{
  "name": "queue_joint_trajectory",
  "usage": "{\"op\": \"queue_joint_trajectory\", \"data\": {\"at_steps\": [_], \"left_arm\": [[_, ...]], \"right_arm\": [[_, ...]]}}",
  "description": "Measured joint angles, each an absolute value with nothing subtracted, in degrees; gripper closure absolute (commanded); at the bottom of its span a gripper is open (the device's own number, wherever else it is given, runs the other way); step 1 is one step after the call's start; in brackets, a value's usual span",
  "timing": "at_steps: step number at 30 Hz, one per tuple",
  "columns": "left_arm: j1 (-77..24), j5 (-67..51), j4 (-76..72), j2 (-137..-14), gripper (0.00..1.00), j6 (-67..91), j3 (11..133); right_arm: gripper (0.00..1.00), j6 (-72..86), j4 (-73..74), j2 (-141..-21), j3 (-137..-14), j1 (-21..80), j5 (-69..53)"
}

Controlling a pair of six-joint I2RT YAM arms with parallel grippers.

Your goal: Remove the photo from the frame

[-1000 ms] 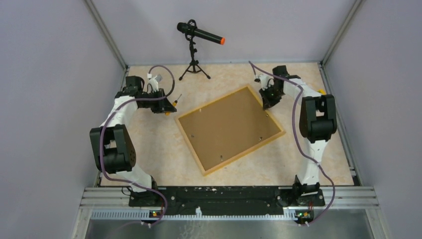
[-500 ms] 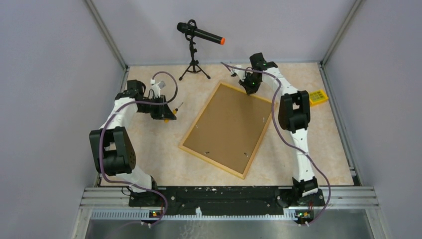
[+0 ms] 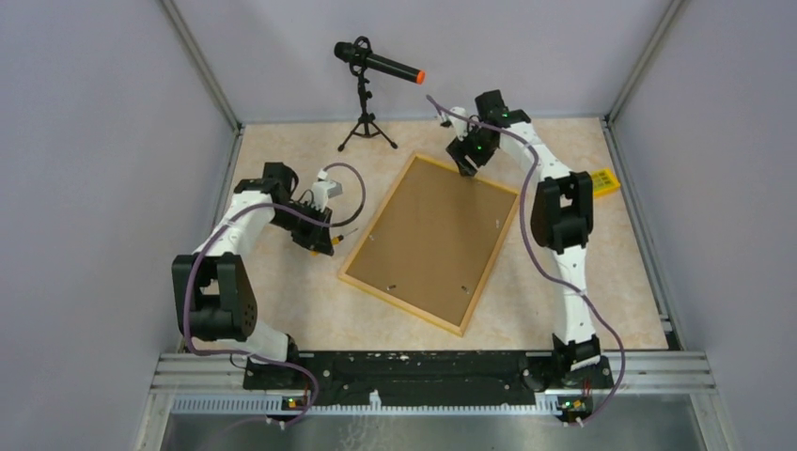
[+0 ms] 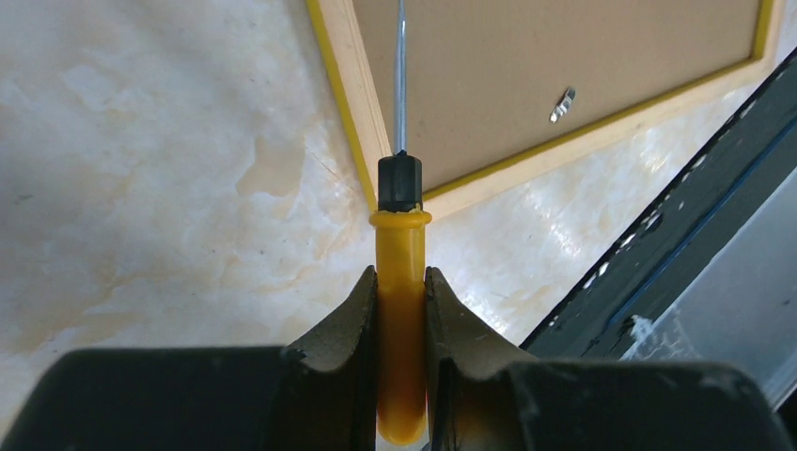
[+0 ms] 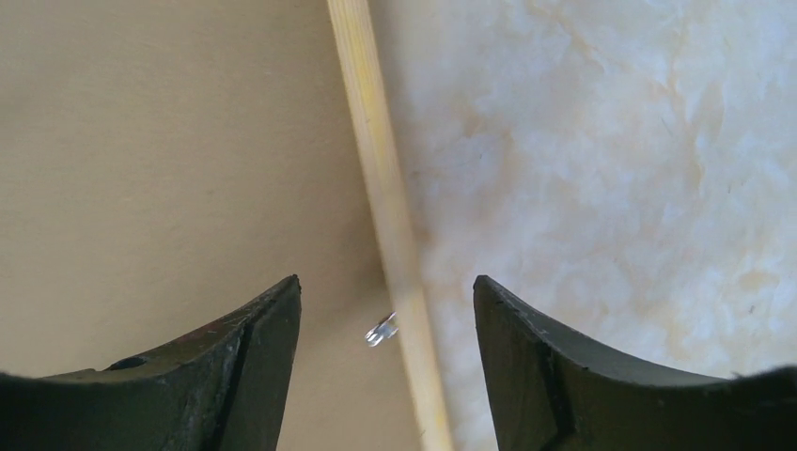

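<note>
The frame lies face down on the table, showing its brown fibreboard back, small metal clips and pale wood edge. The photo is hidden beneath the backing. My left gripper hangs at the frame's left corner, shut on a yellow-handled screwdriver whose thin shaft points toward the frame's left edge, still short of it. My right gripper hovers open above the middle of the frame's far edge. Its jaws straddle the pale wood edge and a small metal clip, gripping nothing.
A black microphone on a small tripod stands at the back of the table. A small yellow block lies near the right wall behind the right arm. A dark rail runs along the near table edge.
The right gripper swung the frame counter-clockwise by the middle of its edge, then opened and let go. The left gripper carried the screwdriver down and toward the near table edge, to the frame's left corner.
</note>
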State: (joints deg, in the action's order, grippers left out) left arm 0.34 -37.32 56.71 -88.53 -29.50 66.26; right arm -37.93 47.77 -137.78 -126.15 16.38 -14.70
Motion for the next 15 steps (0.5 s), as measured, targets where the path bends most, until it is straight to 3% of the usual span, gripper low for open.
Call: {"op": "queue_joint_trajectory", "data": {"at_steps": [7,12,15], "left_arm": [[-7.16,-31.22,56.29,-86.17,1.0,-31.66,60.25],[-7.99,-29.04,53.58,-86.32,1.0,-30.89,59.51],[-8.21,-28.23,51.75,-87.05,1.0,-30.09,59.51]], "right_arm": [[0.33,-21.65,48.12,-121.58,-113.01,10.85,-20.62],[0.32,-11.29,44.18,-109.73,-93.12,1.54,-21.37],[0.38,-5.85,42.68,-105.58,-82.46,-1.87,-20.1]]}}
